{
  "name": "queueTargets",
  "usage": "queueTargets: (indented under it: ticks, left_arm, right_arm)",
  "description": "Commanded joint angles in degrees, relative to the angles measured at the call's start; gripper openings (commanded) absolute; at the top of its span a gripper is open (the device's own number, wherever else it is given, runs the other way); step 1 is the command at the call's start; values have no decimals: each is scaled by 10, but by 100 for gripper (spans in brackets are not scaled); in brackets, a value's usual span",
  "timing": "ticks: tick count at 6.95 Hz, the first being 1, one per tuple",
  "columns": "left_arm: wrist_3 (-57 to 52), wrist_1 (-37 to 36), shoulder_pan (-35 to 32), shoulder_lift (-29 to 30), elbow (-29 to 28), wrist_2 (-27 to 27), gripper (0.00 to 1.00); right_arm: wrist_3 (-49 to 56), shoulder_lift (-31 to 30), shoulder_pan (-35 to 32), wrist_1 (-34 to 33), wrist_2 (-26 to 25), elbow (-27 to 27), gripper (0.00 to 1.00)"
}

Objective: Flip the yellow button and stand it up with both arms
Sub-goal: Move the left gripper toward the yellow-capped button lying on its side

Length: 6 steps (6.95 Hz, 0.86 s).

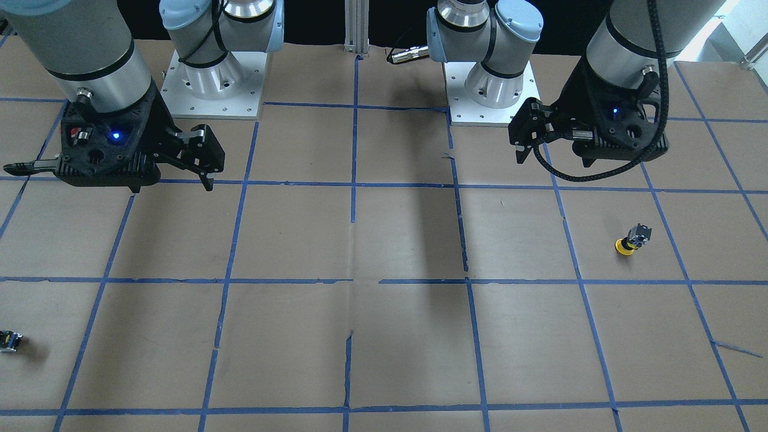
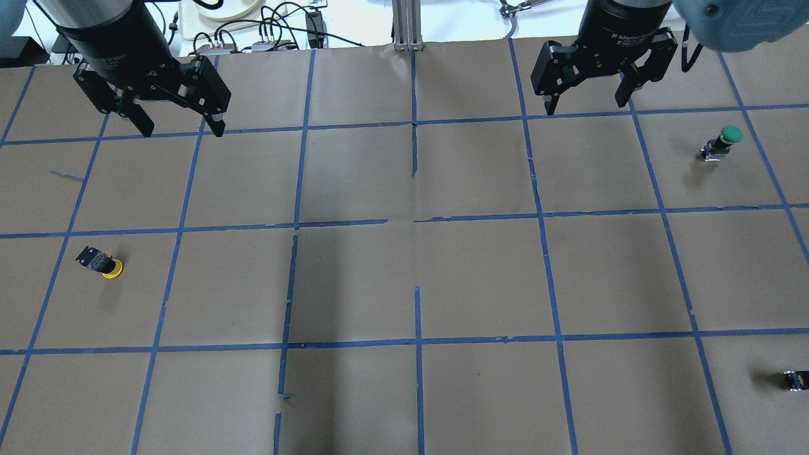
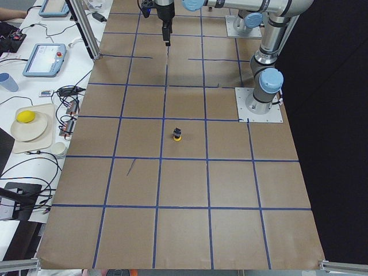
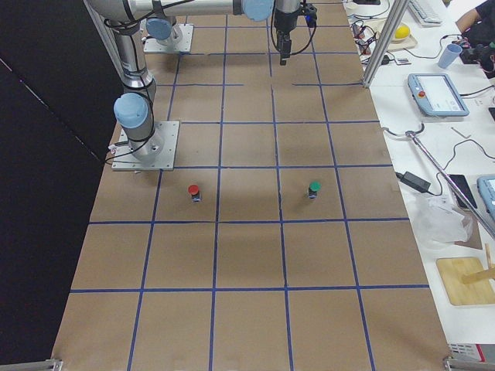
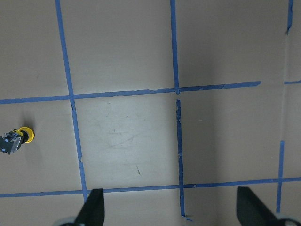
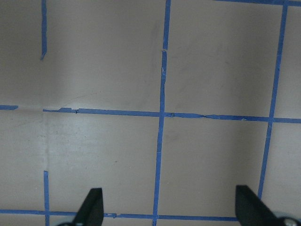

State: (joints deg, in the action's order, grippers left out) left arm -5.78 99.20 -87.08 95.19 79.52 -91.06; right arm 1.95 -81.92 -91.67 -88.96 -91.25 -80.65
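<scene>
The yellow button [image 2: 101, 262] stands apart on the left arm's side of the bench [image 2: 480, 278], inside one taped square and clear of its lines. It appears to rest upside down: the round yellow cap is on the paper and the black-grey switch body points up, so its long axis runs roughly vertical. In each view the body leans away from the middle of the picture, as an upright thing does. The left wrist view catches it at the far left edge.

Both arms hang high above the bench, well apart from the button. The left gripper [image 2: 182, 131] has its fingers [image 5: 94, 207] spread wide with nothing between them. The right gripper [image 2: 586, 107] is likewise spread wide and holds nothing.

The bench is covered in brown paper, marked into squares by blue tape [image 2: 417, 341] that is torn and broken in places. On the right arm's side a green button [image 2: 723, 142] stands cap up, and a red button [image 4: 193, 190] stands nearer the arm bases.

White side tables [image 3: 34, 155] along the bench carry cables, a teach pendant [image 3: 45, 59] and a plate [image 3: 27, 125]. A black backdrop [image 3: 333, 115] closes the robot's side.
</scene>
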Motion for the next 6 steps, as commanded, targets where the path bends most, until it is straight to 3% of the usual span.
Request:
queueTargets:
  ticks: [1, 6]
  left_arm:
    - [-5, 0, -3, -2, 1, -2, 100]
    - [-27, 1, 11, -3, 26, -16, 100]
  right_arm:
    - [0, 0, 0, -1, -1, 0, 99]
    - [0, 0, 0, 0, -3, 1, 99]
